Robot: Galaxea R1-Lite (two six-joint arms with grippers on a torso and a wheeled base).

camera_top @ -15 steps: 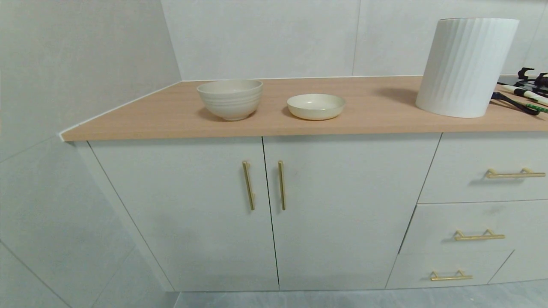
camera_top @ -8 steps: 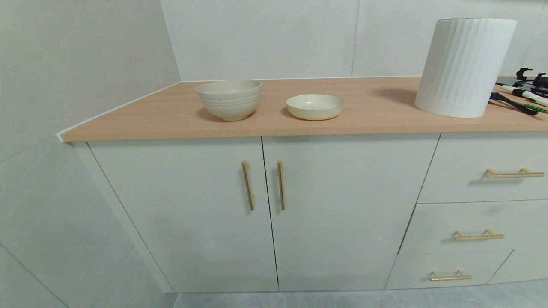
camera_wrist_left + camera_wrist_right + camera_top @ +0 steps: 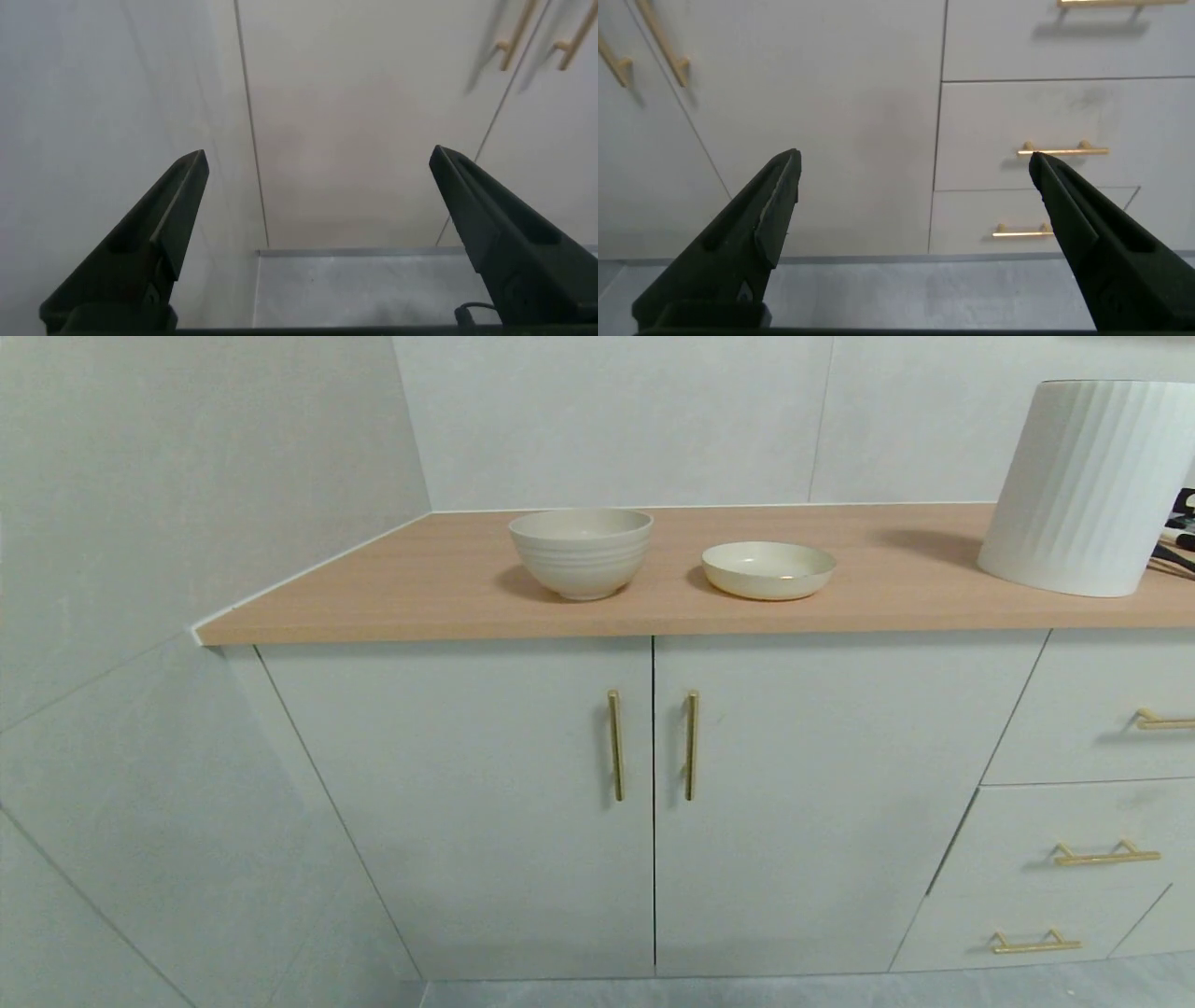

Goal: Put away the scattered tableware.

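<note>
Grippers first: our left gripper (image 3: 318, 159) hangs low before the cabinet (image 3: 374, 121), fingers spread wide with nothing between them. Our right gripper (image 3: 913, 157) is the same, wide apart and empty, facing the drawers (image 3: 1036, 131). We judge both are carried low and ready because nothing is picked up yet, and the first job is likely a door, not a dish.

Next come the two doors (image 3: 467, 803), both closed. Their handles (image 3: 615, 744) stand upright, side by side at the middle seam, which lets either arm pull its own door outward. To our right the drawers are closed too.

Above, on the counter (image 3: 373, 602), sits the tableware. The bowl (image 3: 581, 553) stands upright toward the left, and the plate (image 3: 768, 569) lies just beside it on the right, not touching. Both rest near the front edge, directly over the doors, so we expect a short carry down into the cabinet once it is opened.

Farther right stands a ribbed white canister (image 3: 1088, 485), well apart from the plate. Behind everything is the tiled wall (image 3: 607, 420).
</note>
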